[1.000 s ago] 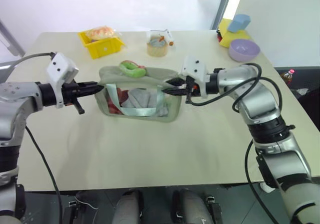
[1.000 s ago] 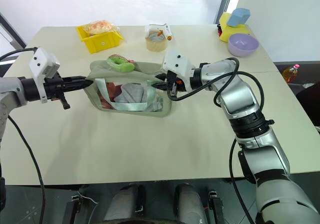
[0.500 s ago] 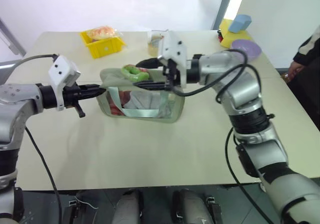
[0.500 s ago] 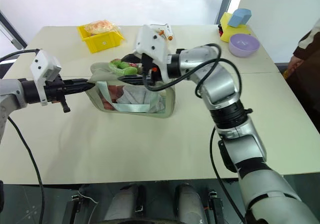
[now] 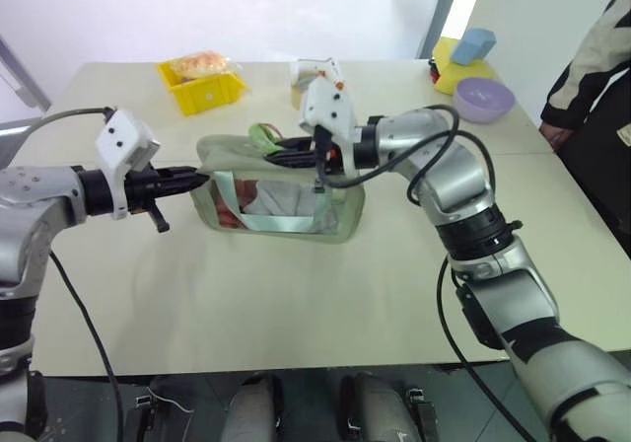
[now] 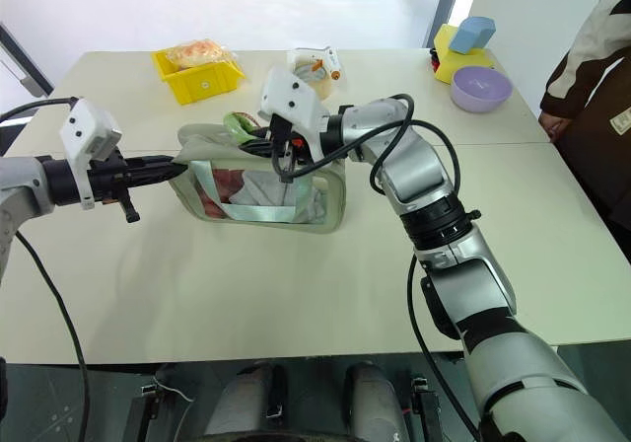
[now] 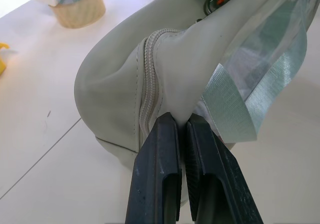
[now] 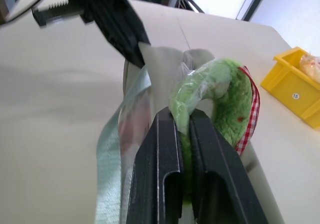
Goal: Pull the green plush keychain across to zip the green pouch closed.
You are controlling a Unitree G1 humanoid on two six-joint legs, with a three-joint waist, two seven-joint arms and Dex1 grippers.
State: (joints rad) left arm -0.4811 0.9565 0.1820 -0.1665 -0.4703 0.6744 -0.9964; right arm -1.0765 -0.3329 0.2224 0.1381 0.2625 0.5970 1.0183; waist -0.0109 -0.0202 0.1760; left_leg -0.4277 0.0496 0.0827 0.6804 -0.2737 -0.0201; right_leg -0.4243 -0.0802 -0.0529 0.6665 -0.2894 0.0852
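Note:
The green pouch point(image 5: 286, 200) lies mid-table, its clear window and mint straps facing me. My left gripper point(image 5: 197, 176) is shut on the pouch's left end; the left wrist view shows the fingers point(image 7: 165, 149) pinching the fabric beside the zip on the pouch point(image 7: 115, 69). The green plush keychain point(image 5: 261, 136) sits at the top of the pouch just left of its middle. My right gripper point(image 5: 278, 147) reaches in from the right over the pouch's top and is shut on it. In the right wrist view the plush keychain point(image 8: 220, 91) is squeezed between the black fingers point(image 8: 162, 149).
A yellow bin point(image 5: 200, 85) with a packet stands at the back left, a tape roll point(image 6: 311, 67) behind the pouch. A purple bowl point(image 5: 481, 98) and a blue block point(image 5: 471, 45) sit at the back right. A person point(image 5: 592, 97) stands at the table's right edge.
My right gripper has travelled left along the pouch's top from its right end to the keychain and shut on it. A person has come into view at the right. The left gripper held still.

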